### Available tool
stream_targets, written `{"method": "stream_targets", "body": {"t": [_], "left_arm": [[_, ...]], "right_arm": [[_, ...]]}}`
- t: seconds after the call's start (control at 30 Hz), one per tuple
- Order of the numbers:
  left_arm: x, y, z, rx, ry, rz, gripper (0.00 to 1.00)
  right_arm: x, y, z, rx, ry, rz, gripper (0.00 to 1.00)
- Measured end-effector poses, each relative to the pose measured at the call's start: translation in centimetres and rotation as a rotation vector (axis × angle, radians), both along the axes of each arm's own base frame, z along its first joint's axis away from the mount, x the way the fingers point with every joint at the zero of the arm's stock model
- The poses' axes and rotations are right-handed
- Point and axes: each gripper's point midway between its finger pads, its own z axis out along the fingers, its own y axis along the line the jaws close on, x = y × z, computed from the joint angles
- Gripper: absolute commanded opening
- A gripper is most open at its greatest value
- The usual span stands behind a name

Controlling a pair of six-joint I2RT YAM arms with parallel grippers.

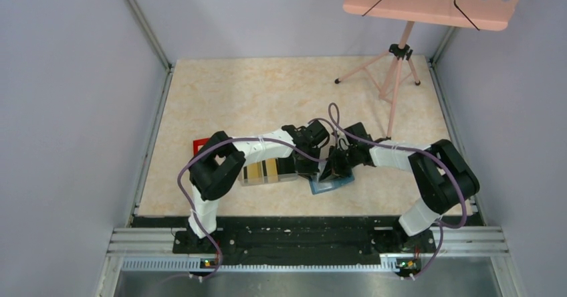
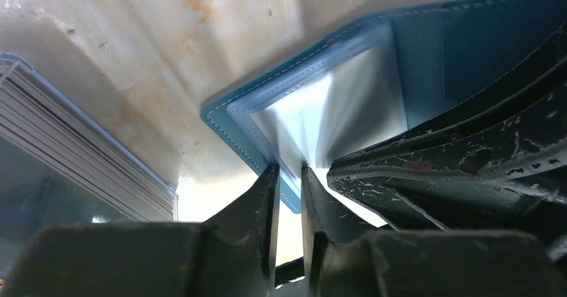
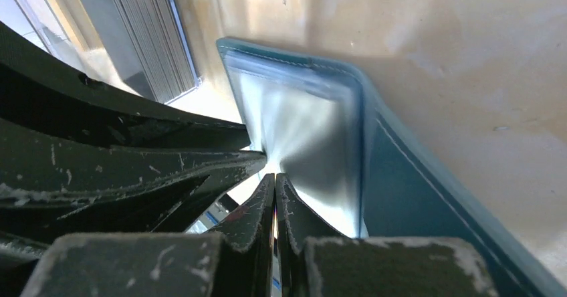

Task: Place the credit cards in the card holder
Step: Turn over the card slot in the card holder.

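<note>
From above, the left pincer (image 1: 311, 168) and the right pincer (image 1: 336, 168) meet tip to tip over the card holder (image 1: 332, 186), which lies open on the table directly beneath them. The credit cards (image 1: 263, 170) sit in a clear box (image 1: 288, 174) just beside the left pincer, on its outer side. Neither pincer carries a card.

In the left wrist view, the left pincer (image 2: 289, 180) has its jaws a narrow slit apart at the holder's near edge. The clear inner pocket (image 2: 334, 110) lies straight ahead of its tips. I cannot tell whether it already nips that edge. The right pincer's dark fingers (image 2: 461, 170) crowd in close on its right, and the stacked cards (image 2: 87, 143) lie well off to its left.

In the right wrist view, the right pincer (image 3: 275, 186) is closed tight on the clear pocket film, which puckers toward its tips. The teal cover (image 3: 428, 190) runs off to its right.

The step in hand looks like opening a pocket mouth. Next, one pincer should keep the film lifted while the other lets go and fetches a card from the box. The film looks slick and may slip out.
</note>
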Motion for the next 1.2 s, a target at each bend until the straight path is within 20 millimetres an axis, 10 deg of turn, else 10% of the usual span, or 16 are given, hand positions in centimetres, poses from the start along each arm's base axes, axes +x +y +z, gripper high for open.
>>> {"method": "stream_targets", "body": {"t": [0.4,1.0,1.2], "left_arm": [[0.1,-0.2,-0.2,0.022,0.011,-0.003,0.06],[0.2,-0.4,-0.1,0.048,0.020,-0.005,0.05],[0.1,-0.4,-0.1,0.049,0.020,-0.008,0.29]], "right_arm": [[3.3,-2.6,2.1,-0.017,-0.094,-0.064,0.01],[0.7,-6.4,-0.8,-0.227,-0.073,0.039,0.00],[0.7,-6.5,-1.0,-0.245,-0.047,0.064,0.00]]}}
